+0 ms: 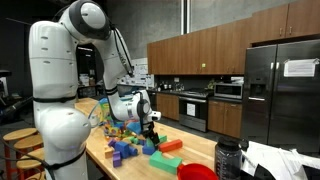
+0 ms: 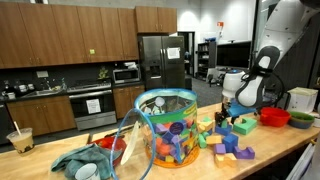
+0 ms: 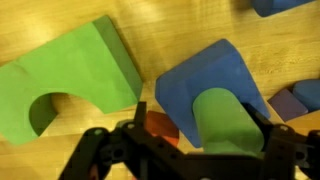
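Observation:
In the wrist view a green foam cylinder (image 3: 222,120) stands on a blue block (image 3: 215,70), between the fingers of my gripper (image 3: 200,128). The jaws stand apart: the cylinder lies close to the right finger, and a gap on the left shows an orange-red block (image 3: 163,126) beneath. A large green arch block (image 3: 70,75) lies to the left on the wooden counter. In both exterior views the gripper (image 1: 150,128) (image 2: 228,118) points down over the scattered foam blocks (image 1: 135,148).
A clear tub of coloured blocks (image 2: 166,128) stands mid-counter beside a blue-green cloth (image 2: 85,158) and a cup with a straw (image 2: 20,140). A red bowl (image 2: 272,117) and a green bowl (image 2: 300,120) sit behind the arm. A dark bottle (image 1: 228,160) stands near the counter's end.

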Robot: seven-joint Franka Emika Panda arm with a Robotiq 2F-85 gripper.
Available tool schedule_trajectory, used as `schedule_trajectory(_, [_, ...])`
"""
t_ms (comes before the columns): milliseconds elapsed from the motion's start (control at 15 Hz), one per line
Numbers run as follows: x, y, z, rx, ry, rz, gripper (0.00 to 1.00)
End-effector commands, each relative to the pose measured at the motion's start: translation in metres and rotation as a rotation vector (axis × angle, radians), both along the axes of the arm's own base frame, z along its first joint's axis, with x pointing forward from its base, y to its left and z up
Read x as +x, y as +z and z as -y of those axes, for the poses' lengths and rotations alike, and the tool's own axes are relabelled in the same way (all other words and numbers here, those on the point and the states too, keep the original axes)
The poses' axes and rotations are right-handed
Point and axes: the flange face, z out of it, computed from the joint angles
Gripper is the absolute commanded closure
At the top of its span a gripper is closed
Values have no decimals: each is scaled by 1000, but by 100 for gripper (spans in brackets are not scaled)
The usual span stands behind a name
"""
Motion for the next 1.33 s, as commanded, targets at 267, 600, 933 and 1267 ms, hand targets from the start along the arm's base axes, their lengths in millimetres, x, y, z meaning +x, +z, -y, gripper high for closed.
schedule_trajectory(267, [-13,24,9,-36,120,-38,0])
schedule_trajectory(600, [-12,67,20,-60,230,-65,0])
schedule_trajectory(933, [-8,104,29,-82,332,-69,0])
schedule_trajectory(1267, [-4,120,31,-106,423,-79,0])
